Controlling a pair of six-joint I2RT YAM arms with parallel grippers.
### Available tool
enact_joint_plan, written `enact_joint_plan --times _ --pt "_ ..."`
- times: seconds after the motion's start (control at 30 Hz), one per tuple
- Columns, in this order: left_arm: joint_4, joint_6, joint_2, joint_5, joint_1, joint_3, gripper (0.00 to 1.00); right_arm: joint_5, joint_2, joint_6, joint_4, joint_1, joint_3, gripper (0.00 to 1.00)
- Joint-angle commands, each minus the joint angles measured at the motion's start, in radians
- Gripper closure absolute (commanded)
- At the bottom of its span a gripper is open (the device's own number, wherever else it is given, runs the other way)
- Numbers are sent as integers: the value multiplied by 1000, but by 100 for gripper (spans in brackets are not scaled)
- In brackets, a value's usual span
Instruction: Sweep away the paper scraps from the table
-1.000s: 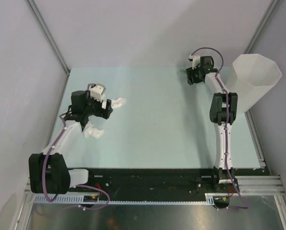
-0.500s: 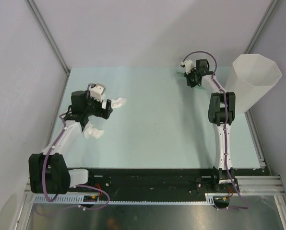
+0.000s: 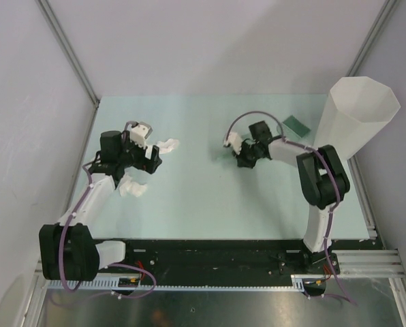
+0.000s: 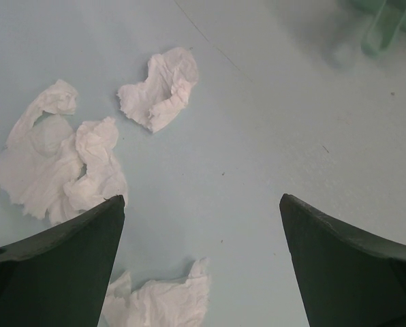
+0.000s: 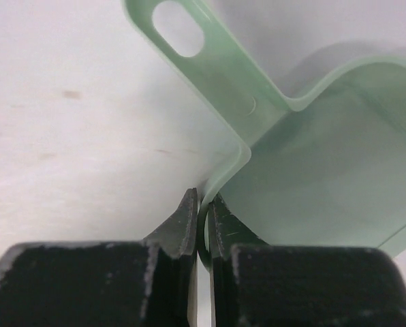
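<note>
Several crumpled white paper scraps lie on the left of the pale green table (image 3: 210, 204): one (image 3: 167, 144) beyond my left gripper (image 3: 150, 158), another (image 3: 131, 188) beside its arm. The left wrist view shows scraps (image 4: 159, 92) (image 4: 53, 163) ahead, and one (image 4: 162, 300) low between the fingers. The left gripper (image 4: 201, 204) is open and holds nothing. My right gripper (image 3: 242, 158) is near the table's middle. In the right wrist view it (image 5: 201, 197) is shut on the rim of a pale green dustpan (image 5: 312, 170), beside the handle (image 5: 216, 75).
A tall white faceted bin (image 3: 356, 122) stands at the back right corner. A small dark green flat piece (image 3: 297, 125) lies on the table to its left. Grey walls close in the left, back and right; a black rail (image 3: 210, 248) runs along the near edge.
My right gripper has shut and its arm has swung from the back right, near the bin, to the table's middle. The dark green piece now shows. My left arm barely moved.
</note>
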Motion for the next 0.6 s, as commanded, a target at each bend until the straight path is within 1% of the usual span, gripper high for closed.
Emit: enact_joint_plan --times 0.0,0.07,0.13,0.17,0.27,0.3,0.33,0.37,0.4,0.43,0.47,0.5,0.53,0.57 --pt "-39 45 -58 58 -4 12 0 41 -94 -62 -40 167 -151 96" --pt "-53 55 -67 60 -4 6 0 75 -127 -41 -66 224 -153 96" --pt "-60 62 -74 61 -5 1 0 21 -156 -39 -93 244 -156 94" --pt "-65 62 -75 64 -4 1 0 9 -169 -38 -90 254 -156 84" --pt "-73 63 -84 67 -5 -2 0 24 -201 -36 -77 293 -156 43" --pt "-73 63 -87 67 -4 -3 0 32 -221 -26 -61 292 -156 37" --pt "-73 66 -90 69 -5 -5 0 52 -233 -3 -45 284 -156 27" --pt "-77 69 -93 69 -4 -5 0 65 -248 61 7 275 -156 11" --pt "-79 69 -97 67 -4 -6 0 81 -265 111 41 261 -156 10" --pt "-80 74 -100 64 -4 -8 0 155 -297 164 87 223 -156 0" --pt "-82 72 -100 63 -4 -9 0 208 -313 289 191 206 -156 0" --pt "-82 72 -98 58 -4 -9 0 263 -327 359 247 183 -156 0" --pt "-82 72 -97 58 -5 -9 0 380 -348 431 299 139 -156 0" --pt "-82 72 -97 57 -4 -8 0 436 -354 533 437 107 -157 0"
